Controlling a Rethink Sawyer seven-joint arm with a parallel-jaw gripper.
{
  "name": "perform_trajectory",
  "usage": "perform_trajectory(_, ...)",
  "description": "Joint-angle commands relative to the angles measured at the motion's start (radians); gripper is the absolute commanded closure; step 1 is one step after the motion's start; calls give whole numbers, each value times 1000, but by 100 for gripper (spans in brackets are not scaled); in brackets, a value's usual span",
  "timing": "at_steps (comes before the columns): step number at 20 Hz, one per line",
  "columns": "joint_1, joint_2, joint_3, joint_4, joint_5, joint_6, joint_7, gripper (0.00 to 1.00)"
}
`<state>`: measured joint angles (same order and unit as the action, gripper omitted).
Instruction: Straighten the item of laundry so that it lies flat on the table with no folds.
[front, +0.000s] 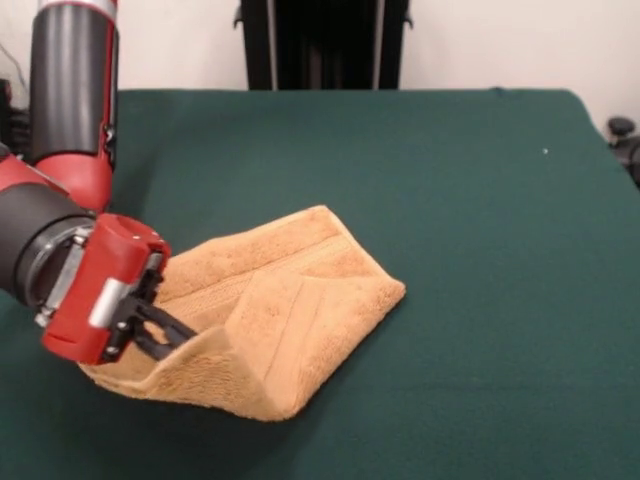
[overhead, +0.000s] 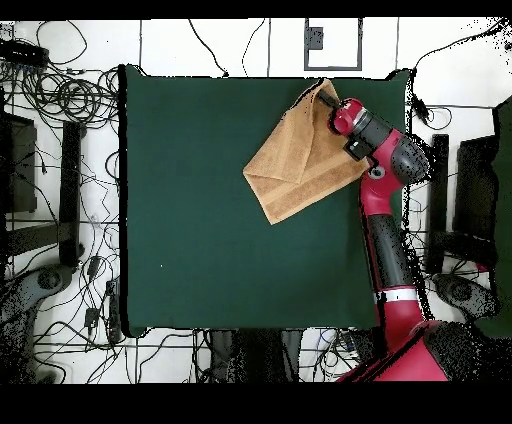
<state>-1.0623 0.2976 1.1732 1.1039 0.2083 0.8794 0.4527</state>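
The golden-tan towel (front: 280, 310) lies folded over itself near the front left of the dark green table (front: 470, 200), with one flap doubled across the middle and its near left edge raised. My gripper (front: 178, 336) reaches in from the left, and its black fingers (front: 160, 318) are closed on that raised edge. In the overhead view the towel (overhead: 295, 160) lies near the table's (overhead: 190, 200) top right corner, and the gripper (overhead: 330, 112) is at its upper right corner. No tag shows.
The red and black arm (front: 70, 100) comes down along the left side. The black pedestal (front: 320, 45) stands at the far edge. In the overhead view, cables and stands (overhead: 60, 150) surround the table.
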Motion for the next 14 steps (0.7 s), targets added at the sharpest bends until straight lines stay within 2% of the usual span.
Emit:
perform_trajectory(1,100,-61,-215,-94,-25,164,161,100)
perform_trajectory(4,117,-83,-240,-97,-25,175,177,100)
perform_trajectory(10,139,-128,-195,-87,41,107,241,100)
perform_trajectory(14,180,-190,-241,-103,27,140,282,100)
